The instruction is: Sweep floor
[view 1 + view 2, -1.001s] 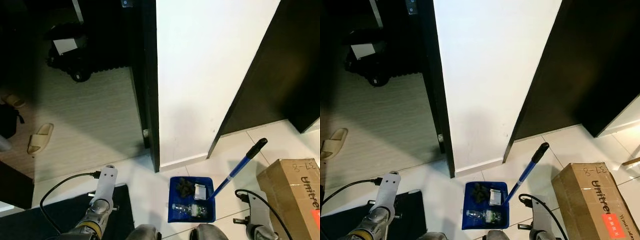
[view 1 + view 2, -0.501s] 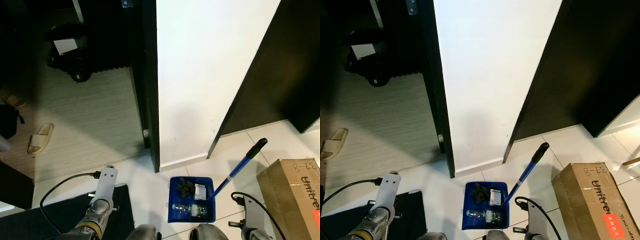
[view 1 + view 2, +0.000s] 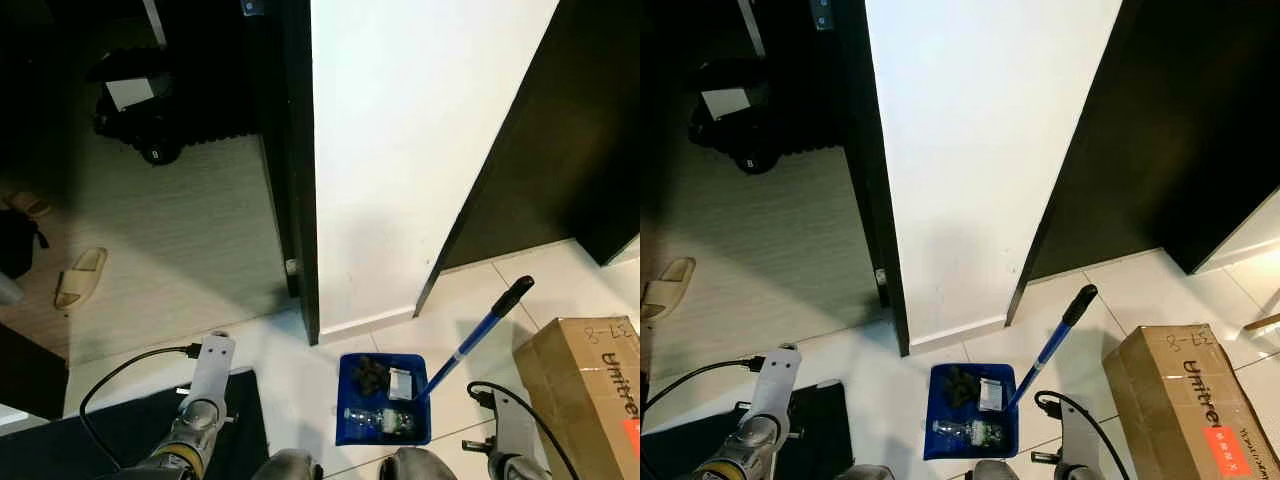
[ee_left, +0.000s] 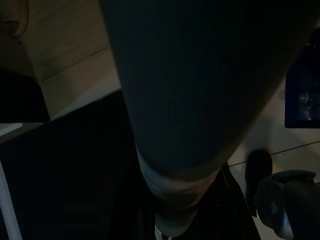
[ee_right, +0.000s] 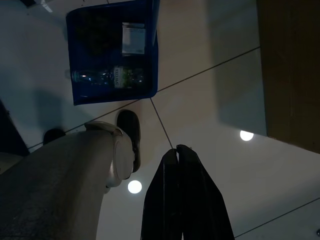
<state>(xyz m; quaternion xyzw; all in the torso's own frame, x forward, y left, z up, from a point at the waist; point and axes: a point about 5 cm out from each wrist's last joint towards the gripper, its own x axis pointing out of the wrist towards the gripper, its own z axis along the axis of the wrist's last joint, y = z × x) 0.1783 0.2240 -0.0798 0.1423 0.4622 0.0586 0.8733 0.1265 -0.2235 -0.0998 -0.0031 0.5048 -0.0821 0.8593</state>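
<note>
Dustpan lies ahead at twelve o'clock, its blue handle slanting toward two, nearer the right gripper, fingers pressed together and empty.

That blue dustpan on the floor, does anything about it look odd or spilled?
Nothing spilled. The dustpan sits flat on the tiles, holding a plastic bottle, a dark clump and a small packet. Its handle leans toward the cardboard box.

Both arms hang low; right tool fingers pressed together, holding nothing.
</note>
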